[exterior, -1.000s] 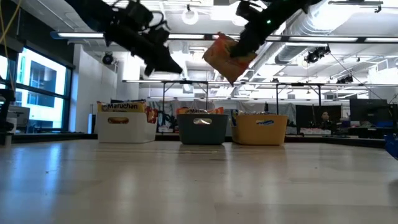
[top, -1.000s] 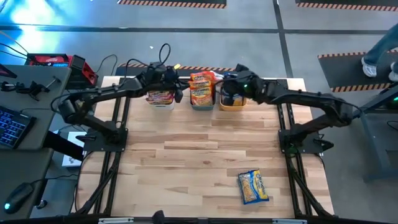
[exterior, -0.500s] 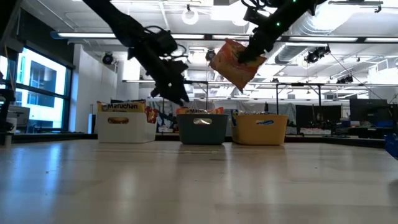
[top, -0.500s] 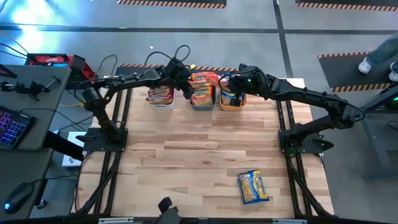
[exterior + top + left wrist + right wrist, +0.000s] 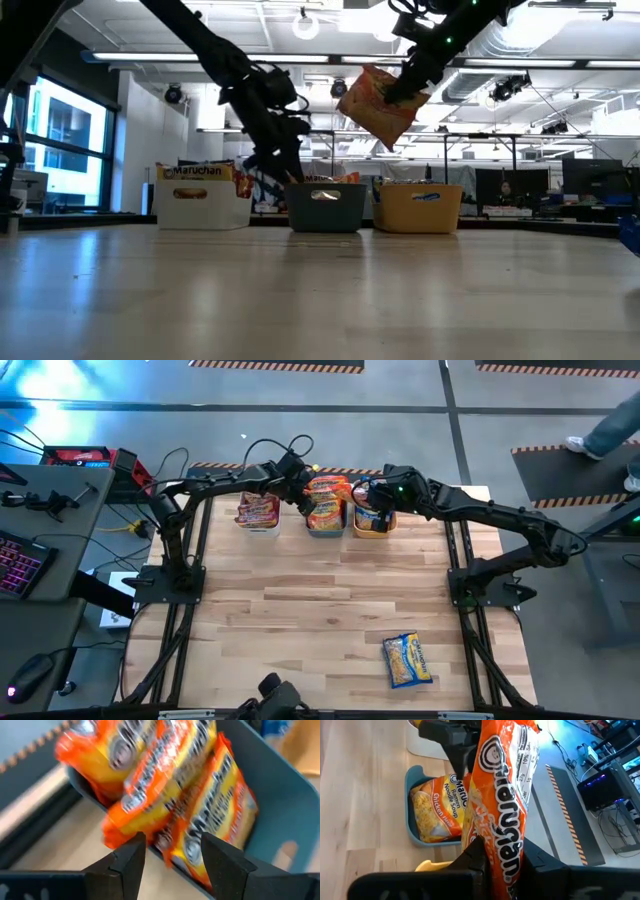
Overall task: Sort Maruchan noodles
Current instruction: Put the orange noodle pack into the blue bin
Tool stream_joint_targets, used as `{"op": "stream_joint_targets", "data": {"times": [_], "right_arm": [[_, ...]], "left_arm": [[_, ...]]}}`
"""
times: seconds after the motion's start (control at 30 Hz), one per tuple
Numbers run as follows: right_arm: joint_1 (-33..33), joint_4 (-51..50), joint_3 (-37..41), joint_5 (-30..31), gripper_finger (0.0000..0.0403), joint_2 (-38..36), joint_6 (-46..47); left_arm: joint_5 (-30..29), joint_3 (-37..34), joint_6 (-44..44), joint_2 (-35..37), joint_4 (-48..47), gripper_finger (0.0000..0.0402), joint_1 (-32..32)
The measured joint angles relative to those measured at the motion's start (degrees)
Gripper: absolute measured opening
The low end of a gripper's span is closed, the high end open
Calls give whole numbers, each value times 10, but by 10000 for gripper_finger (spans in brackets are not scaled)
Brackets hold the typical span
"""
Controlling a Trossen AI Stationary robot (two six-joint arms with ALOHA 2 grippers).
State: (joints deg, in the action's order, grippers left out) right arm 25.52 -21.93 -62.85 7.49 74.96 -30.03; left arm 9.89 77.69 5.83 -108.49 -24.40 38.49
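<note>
Three bins stand in a row at the table's far edge: a white bin [image 5: 259,520] with pink-red packets, a teal bin [image 5: 325,528] with several orange Maruchan packets [image 5: 165,785], and an orange bin [image 5: 373,528]. My left gripper [image 5: 170,855] is open, slanting down just over the left ends of the packets in the teal bin; I cannot tell whether it touches them. My right gripper [image 5: 408,85] is shut on an orange packet [image 5: 374,102] high above the bins. A blue-and-yellow packet [image 5: 407,660] lies flat on the table at the near right. My right gripper pinches one end of the orange packet [image 5: 496,842] between its two fingers, coming slanting down from the table's right. The packet hangs tilted below and beside the fingers, lifted clear, above the gap between the teal and orange bins.
The wooden tabletop [image 5: 320,610] spreads bare between the bins and the near edge, apart from the one packet. A desk with keyboard and cables [image 5: 30,550] stands left of the table. A person's feet [image 5: 600,440] show on the floor at the far right.
My left gripper has gone from over the white bin toward the table's right and down to the teal bin, tipping more steeply downward. My right gripper has stayed nearly in place with the orange packet held high.
</note>
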Motion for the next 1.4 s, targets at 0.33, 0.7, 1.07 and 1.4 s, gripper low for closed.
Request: {"op": "stream_joint_targets", "data": {"times": [0.33,0.7,1.07,1.4], "right_arm": [[0,-1,0,-7,32,0,0],[0,-1,0,-10,32,0,0],[0,-3,0,-17,32,0,0],[0,-14,0,-21,32,0,2]], "left_arm": [[14,-1,-3,-7,-14,179,2],[49,0,-5,-9,-7,160,2],[55,0,-22,-24,3,125,7],[87,0,-59,-22,16,15,20]]}}
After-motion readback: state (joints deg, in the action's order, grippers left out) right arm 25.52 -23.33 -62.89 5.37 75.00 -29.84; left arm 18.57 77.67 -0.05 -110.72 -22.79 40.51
